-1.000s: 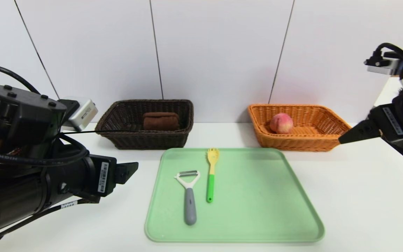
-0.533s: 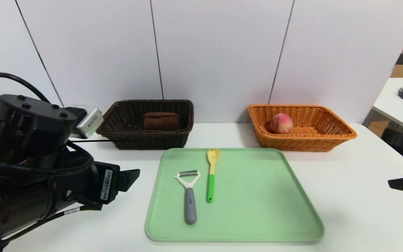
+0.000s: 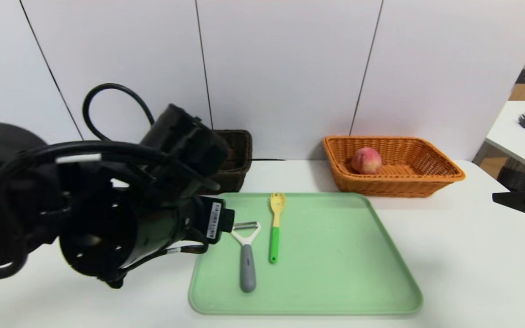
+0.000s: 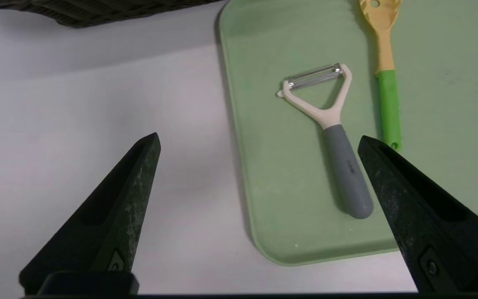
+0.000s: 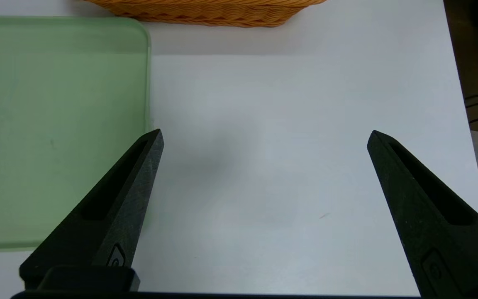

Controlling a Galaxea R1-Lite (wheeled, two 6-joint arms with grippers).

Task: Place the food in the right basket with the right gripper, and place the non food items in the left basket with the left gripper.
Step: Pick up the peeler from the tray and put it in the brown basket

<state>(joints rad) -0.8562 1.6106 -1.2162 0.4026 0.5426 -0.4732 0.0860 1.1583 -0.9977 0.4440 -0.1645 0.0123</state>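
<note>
The left gripper [image 4: 257, 139], jaws spread wide and empty, is held above the near left corner of the pale green plastic tray [image 3: 335, 273], evidently lined up for the white-headed, grey-handled Y-peeler [image 3: 245, 255]. On that tray the peeler and the slim yellow-and-green fork [image 3: 275, 228] lie side by side, heads toward the dark brown wicker basket [image 3: 239, 157] and the orange wicker basket [image 3: 394, 182], where the pinkish peach [image 3: 366, 160] is already set. The right gripper [image 5: 264, 139], likewise released, is parked over bare white table [image 5: 284, 124] right of the tray.

On the white table [image 3: 449, 255] a pale green rectangular plastic tray [image 3: 335, 273] lies in front, between and before two baskets. On the tray's left part a white-headed, grey-handled Y-peeler [image 3: 245, 255] lies just left of a slim fork with yellow head and green handle [image 3: 275, 228], apart. Behind to the left sits the dark brown woven wicker basket [image 3: 239, 155]; behind to the right the orange-tan woven wicker basket [image 3: 422, 182] holds a round pinkish-red peach [image 3: 366, 160].
</note>
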